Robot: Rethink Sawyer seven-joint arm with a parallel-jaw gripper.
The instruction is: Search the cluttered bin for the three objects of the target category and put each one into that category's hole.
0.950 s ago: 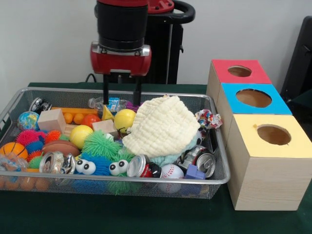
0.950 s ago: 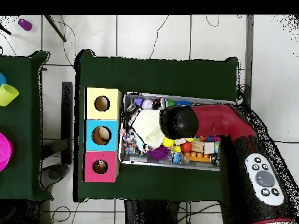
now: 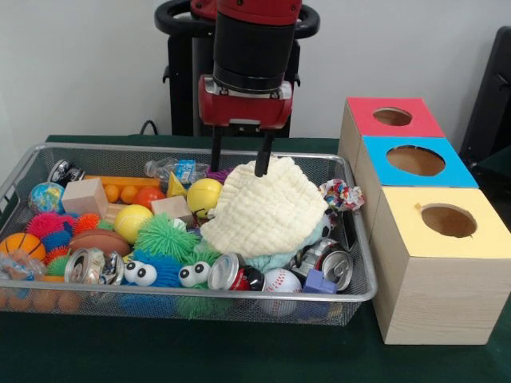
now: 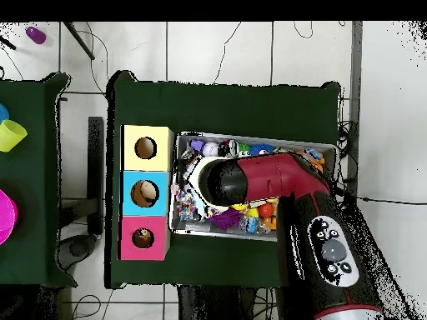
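The silver wire mesh bin [image 3: 48, 299] is full of toys: spiky balls, a yellow ball [image 3: 204, 195], wooden blocks, crushed cans [image 3: 237, 274], a baseball [image 3: 281, 280] and a cream cloth [image 3: 270, 209] heaped at its right. My gripper [image 3: 239, 160] hangs open and empty over the cloth's far top edge, fingertips just above it. The red-topped box with its round hole [image 3: 392, 116] stands farthest back right of the bin; it also shows in the overhead view [image 4: 143, 238]. In the overhead view my arm [image 4: 258, 180] covers much of the bin [image 4: 250, 138].
A blue-topped box [image 3: 415, 160] and a yellow-topped box [image 3: 448, 220] stand in a row in front of the red one. A colourful crumpled ball [image 3: 342, 194] lies at the bin's right rim. The robot pedestal [image 3: 188, 88] stands behind the bin.
My gripper has moved to the right along the bin's far side, from above the yellow ball to above the cloth's top edge. The objects in the bin have not moved.
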